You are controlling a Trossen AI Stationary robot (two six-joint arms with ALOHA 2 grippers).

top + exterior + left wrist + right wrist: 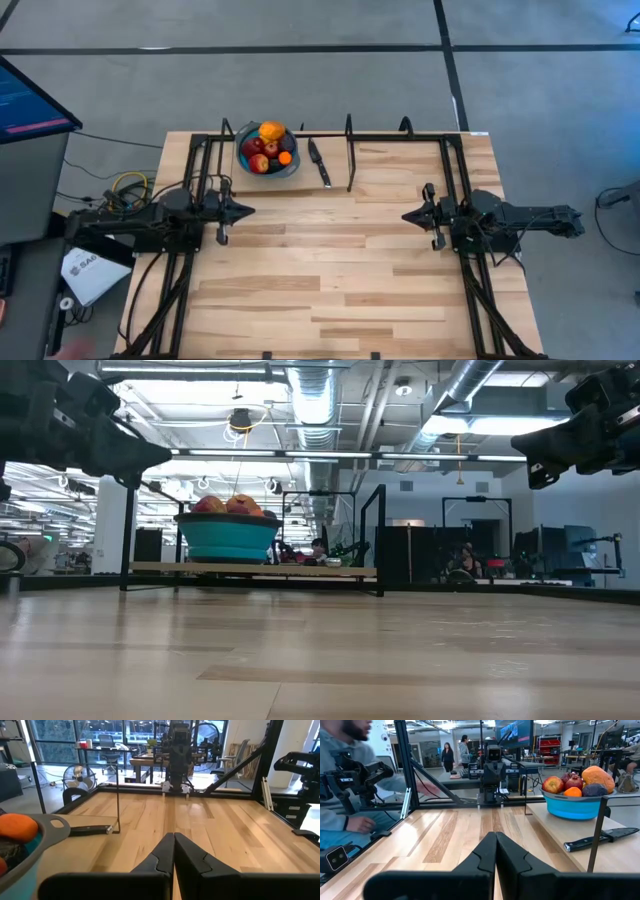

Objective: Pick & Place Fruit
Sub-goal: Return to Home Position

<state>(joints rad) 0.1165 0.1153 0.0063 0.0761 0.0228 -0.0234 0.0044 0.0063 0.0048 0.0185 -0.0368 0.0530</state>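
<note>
Fruit (pixel 268 147): small toy pieces in red, dark red, orange, yellow-orange and dark purple, heaped together in round blue bowl (pixel 292 170) with grey rim. Largest piece, yellow-orange, at 12 o'clock of heap; small orange piece at 4 o'clock; red pieces toward 8 o'clock; dark pieces tucked between. Heap rising above rim in low view. Bowl standing upright on raised wooden shelf (pixel 400 165) along far edge of table (pixel 340 270), at about 11 o'clock of tabletop in high view. Black knife (pixel 319 163) lying flat on same shelf, just at 3 o'clock of bowl and not touching it, blade toward 12 o'clock, handle toward 6 o'clock. Left gripper (pixel 245 211): at 9 o'clock side of table, roughly 6 o'clock of bowl and clear of it, pointing toward 3 o'clock, held well above tabletop in low view; fingers pressed tip to tip, nothing between them. Right gripper (pixel 408 215): at 3 o'clock side of table, pointing toward 9 o'clock, facing left gripper across bare middle of table, likewise raised; fingers clenched together, nothing held. Both grippers well apart from each other and from knife. Monitor (pixel 30 100) on stand off table at 10 o'clock. Person in grey top (pixel 340 775) in room beyond table, seen in right wrist view.
</note>
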